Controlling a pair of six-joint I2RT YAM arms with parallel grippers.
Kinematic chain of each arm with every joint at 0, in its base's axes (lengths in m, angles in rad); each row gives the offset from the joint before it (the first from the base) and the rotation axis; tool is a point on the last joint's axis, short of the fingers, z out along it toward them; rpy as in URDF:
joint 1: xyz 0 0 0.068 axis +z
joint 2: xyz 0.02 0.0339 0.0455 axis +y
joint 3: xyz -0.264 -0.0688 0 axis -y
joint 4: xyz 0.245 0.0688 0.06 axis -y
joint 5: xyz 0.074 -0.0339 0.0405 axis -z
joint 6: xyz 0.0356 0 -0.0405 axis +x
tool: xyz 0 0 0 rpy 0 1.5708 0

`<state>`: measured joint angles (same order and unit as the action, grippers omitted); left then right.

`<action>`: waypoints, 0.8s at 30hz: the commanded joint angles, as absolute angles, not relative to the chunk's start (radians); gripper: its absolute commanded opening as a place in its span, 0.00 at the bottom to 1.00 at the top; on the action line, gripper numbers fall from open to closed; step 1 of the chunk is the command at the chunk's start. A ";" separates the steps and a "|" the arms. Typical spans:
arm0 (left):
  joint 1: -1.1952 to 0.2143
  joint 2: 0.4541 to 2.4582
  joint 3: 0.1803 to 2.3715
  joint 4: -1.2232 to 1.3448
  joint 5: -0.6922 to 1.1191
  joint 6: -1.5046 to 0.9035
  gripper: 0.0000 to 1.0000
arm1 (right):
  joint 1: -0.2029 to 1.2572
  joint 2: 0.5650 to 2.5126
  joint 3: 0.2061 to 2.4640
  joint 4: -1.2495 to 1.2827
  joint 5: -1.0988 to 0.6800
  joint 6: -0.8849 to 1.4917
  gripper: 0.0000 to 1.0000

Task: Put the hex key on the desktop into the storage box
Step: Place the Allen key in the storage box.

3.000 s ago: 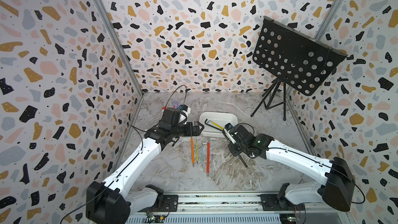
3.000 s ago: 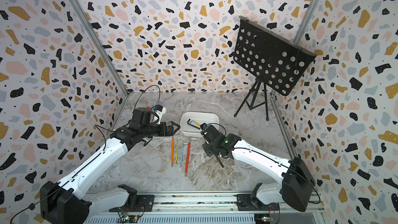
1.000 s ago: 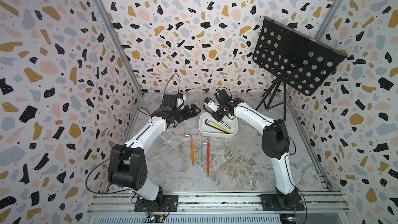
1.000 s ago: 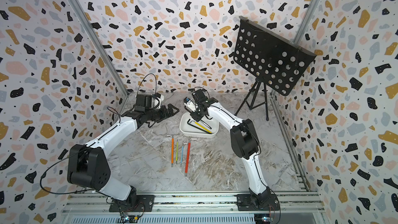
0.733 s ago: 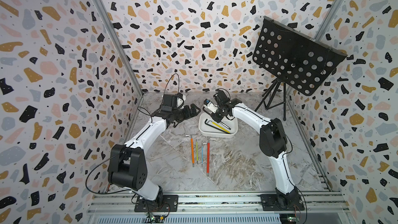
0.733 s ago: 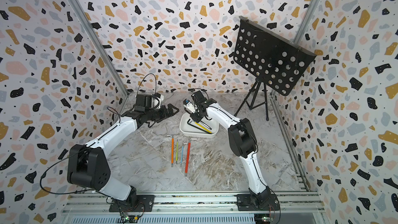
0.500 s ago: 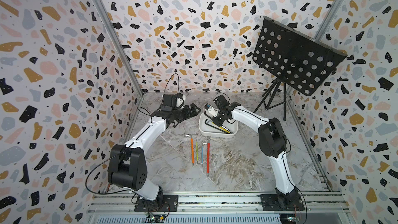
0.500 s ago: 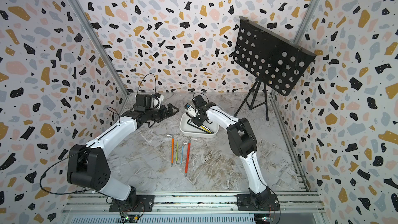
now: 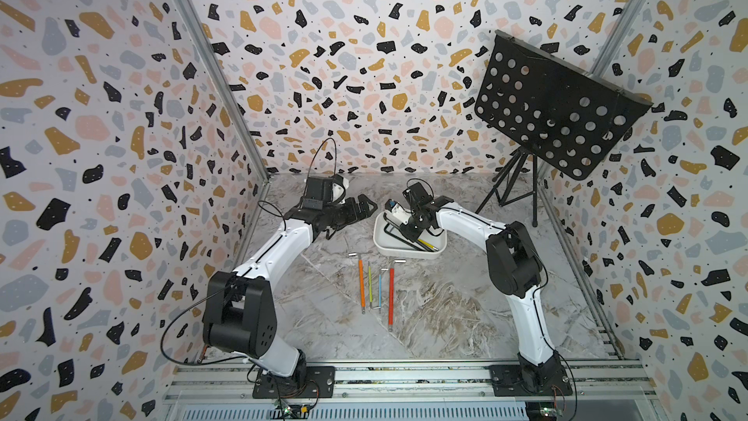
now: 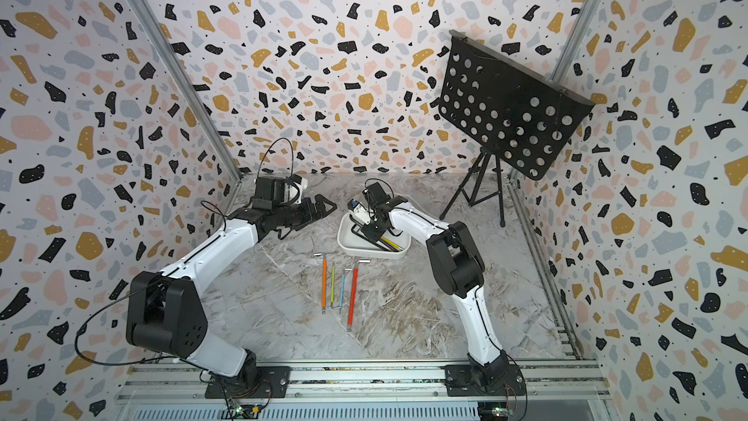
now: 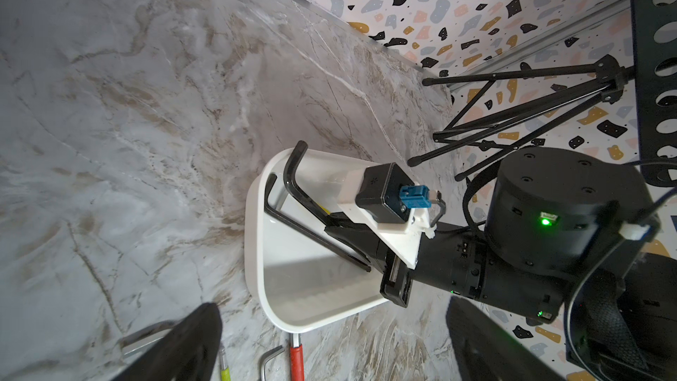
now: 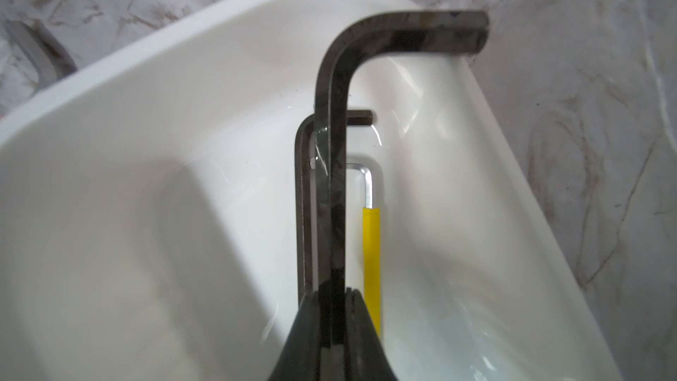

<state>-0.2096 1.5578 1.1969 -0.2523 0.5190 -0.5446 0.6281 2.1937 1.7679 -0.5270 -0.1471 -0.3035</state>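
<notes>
The flat grey-and-white marble-patterned desktop (image 9: 445, 317) fills the floor of the booth. A black perforated metal music stand (image 9: 558, 115) on a tripod stands in its back right corner.

The white-and-black left arm (image 9: 283, 245) comes off the front rail (image 9: 404, 374), folds at a big black joint and stretches toward the back with its wrist about level. The left gripper (image 9: 366, 209) hangs above the marble just beside the box, apart from it, with its fingers spread wide.

The right arm (image 9: 465, 218) climbs from the same rail to its own black joint, then reaches back and across. Its wrist tips down over the shallow white glossy storage box (image 9: 382, 243). The right gripper (image 12: 331, 324) pinches the long shank of a thick black L-shaped hex key (image 12: 331, 177). That key runs above the box's inside, and its short bent end sticks out past the rim.

Under it in the box lie a thinner black hex key (image 12: 304, 214) and a silver yellow-sleeved key (image 12: 372, 251). In front of the box four more keys lie side by side on the desktop: a red-sleeved key (image 9: 391, 293), an orange-sleeved key (image 9: 361, 281), a green-sleeved key (image 9: 369, 283) and a blue-sleeved key (image 9: 380, 287).

I can't tell whether the held key touches the rim. In both top views the right wrist covers much of the box. The left wrist view cuts off all but the tops of the desktop keys.
</notes>
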 commanded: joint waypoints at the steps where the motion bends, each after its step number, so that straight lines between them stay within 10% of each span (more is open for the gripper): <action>1: -0.206 1.545 1.203 -0.216 0.534 -0.549 1.00 | 0.627 2.093 1.740 -0.505 -0.183 -0.292 0.00; 14: -0.206 1.542 1.200 -0.216 0.534 -0.551 1.00 | 0.626 2.080 1.723 -0.579 -0.235 -0.301 0.00; 24: -0.206 1.546 1.197 -0.216 0.533 -0.547 1.00 | 0.626 2.088 1.716 -0.586 -0.246 -0.284 0.20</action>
<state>-0.2096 1.5578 1.1969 -0.2523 0.5190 -0.5446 0.6281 2.1452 1.7164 -0.5671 -0.2253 -0.2974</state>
